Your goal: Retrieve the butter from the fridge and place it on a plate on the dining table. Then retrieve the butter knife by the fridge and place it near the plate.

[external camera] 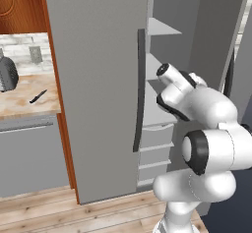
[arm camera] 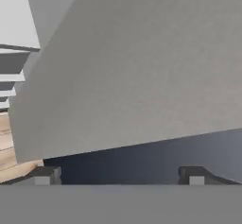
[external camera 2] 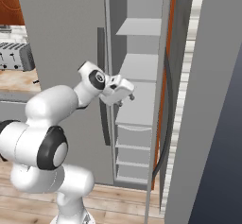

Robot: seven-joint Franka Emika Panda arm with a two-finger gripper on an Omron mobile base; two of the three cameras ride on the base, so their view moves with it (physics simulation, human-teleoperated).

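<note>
Currently tool wide open, empty, at open fridge shelves. Butter unseen on visible shelves. Butter knife on tabletop beside fridge. Risk: wrist clipping door edge, reaching blind.

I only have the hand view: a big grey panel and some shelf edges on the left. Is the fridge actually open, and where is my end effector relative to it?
Observer: Yes. In the right base view the fridge has its right door swung open, baring pale shelves.
Operator: And the end effector?
Observer: The end effector hangs in front of the open compartment at mid-shelf level, beside the closed door's dark handle. Its jaws are open with nothing between them.
Operator: Any butter on those shelves?
Observer: None on the shelf surfaces the base views show; parts are hidden behind the arm.
Operator: The knife?
Observer: The butter knife lies on the counter left of the fridge.
</note>
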